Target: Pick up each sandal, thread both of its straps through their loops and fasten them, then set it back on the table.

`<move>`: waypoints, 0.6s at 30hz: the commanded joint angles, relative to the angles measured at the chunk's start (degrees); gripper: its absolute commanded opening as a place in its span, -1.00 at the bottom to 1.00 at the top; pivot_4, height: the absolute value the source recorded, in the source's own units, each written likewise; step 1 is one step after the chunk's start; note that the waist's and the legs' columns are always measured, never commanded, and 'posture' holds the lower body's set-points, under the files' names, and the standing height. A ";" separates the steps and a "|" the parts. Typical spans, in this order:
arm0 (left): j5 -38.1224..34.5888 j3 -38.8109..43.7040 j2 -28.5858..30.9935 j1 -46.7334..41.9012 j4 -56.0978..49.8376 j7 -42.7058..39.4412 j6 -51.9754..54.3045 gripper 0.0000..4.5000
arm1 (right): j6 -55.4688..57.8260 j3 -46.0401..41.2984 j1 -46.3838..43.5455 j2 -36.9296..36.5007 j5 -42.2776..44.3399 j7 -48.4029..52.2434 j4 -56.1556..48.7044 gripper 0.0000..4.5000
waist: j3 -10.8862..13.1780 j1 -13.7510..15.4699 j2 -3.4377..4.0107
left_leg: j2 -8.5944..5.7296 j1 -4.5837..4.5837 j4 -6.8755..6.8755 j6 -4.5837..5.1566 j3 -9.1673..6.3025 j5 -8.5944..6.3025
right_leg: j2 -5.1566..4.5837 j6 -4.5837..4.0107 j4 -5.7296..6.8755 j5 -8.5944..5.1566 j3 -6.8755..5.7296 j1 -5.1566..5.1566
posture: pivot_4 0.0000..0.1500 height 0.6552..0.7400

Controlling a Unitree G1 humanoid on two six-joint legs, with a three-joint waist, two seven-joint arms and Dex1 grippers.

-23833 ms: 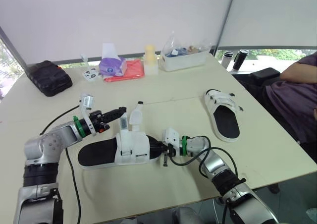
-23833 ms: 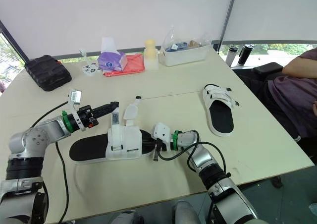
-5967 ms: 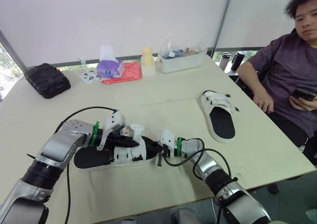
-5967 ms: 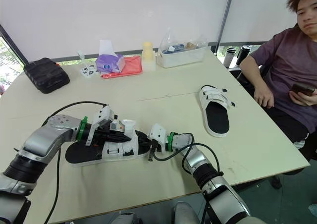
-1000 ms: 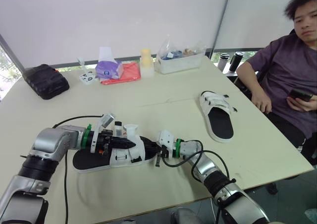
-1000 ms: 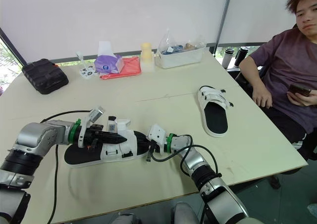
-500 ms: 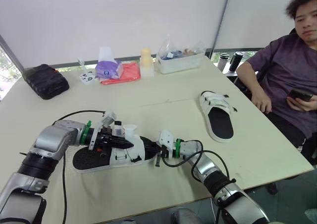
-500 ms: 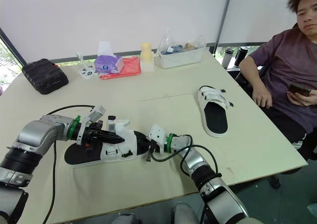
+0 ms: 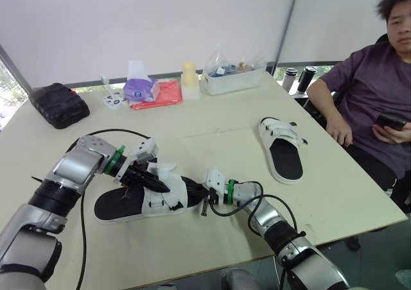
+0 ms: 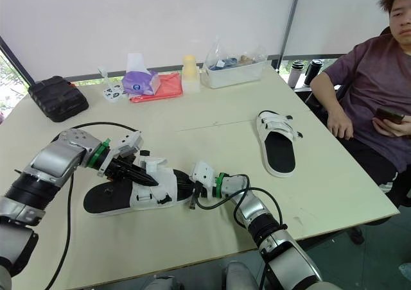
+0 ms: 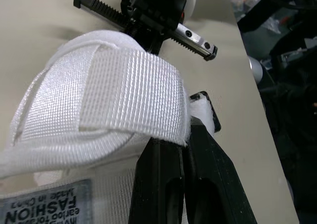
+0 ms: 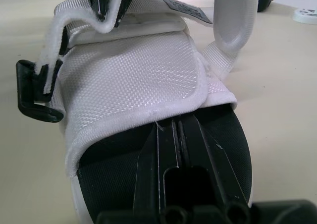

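The pale worktop [image 9: 225, 120] is carrying both sandals, and a person [image 9: 379, 91] in a purple shirt is sitting at its far right corner. The near sandal [image 9: 144, 200] is lying flat close to the front edge, between the two arms, with its toe pointing to the robot's right. It is showing a black footbed, a white sole rim and a broad white woven upper. The far sandal [image 9: 284, 150] is resting sole-down well apart on the right side, with both white straps lying across its upper.

The left gripper [image 11: 184, 144] is reaching onto the near sandal's upper from the heel side. Its fingers are sitting almost together, pinching the edge of a white webbing strap [image 11: 124, 85] that is arching over the upper.

The right gripper [image 12: 171, 130] is pointing into the toe opening. Its fingers are pressed together and lying on the black footbed just under the front edge of the upper.
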 commanded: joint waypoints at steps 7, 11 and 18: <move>-1.49 -4.41 0.00 -5.41 4.22 -1.05 -3.09 -0.97 | 5.81 2.75 5.15 -2.28 -6.84 -2.48 10.62 -1.00 | -0.04 0.04 -0.06 | -0.01 0.01 -0.08 0.02 0.00 0.01 | 0.01 0.00 0.00 0.00 -0.01 -0.01 | 1.00 1.00; -0.96 -3.02 -2.81 -4.16 2.65 -1.00 -1.50 -0.97 | 5.99 2.66 5.41 -2.22 -6.72 -2.64 10.23 -1.00 | -0.07 0.04 -0.07 | -0.01 0.03 -0.09 0.02 0.00 0.02 | 0.03 0.00 0.02 0.00 -0.01 0.01 | 1.00 1.00; -2.10 0.13 -4.12 1.15 -4.53 1.38 3.57 -0.97 | 5.93 2.67 6.28 -2.77 -6.81 -2.53 9.77 -1.00 | -0.14 0.07 0.01 | -0.01 0.05 -0.10 0.02 -0.01 0.02 | 0.03 0.01 0.02 0.00 0.00 0.03 | 1.00 1.00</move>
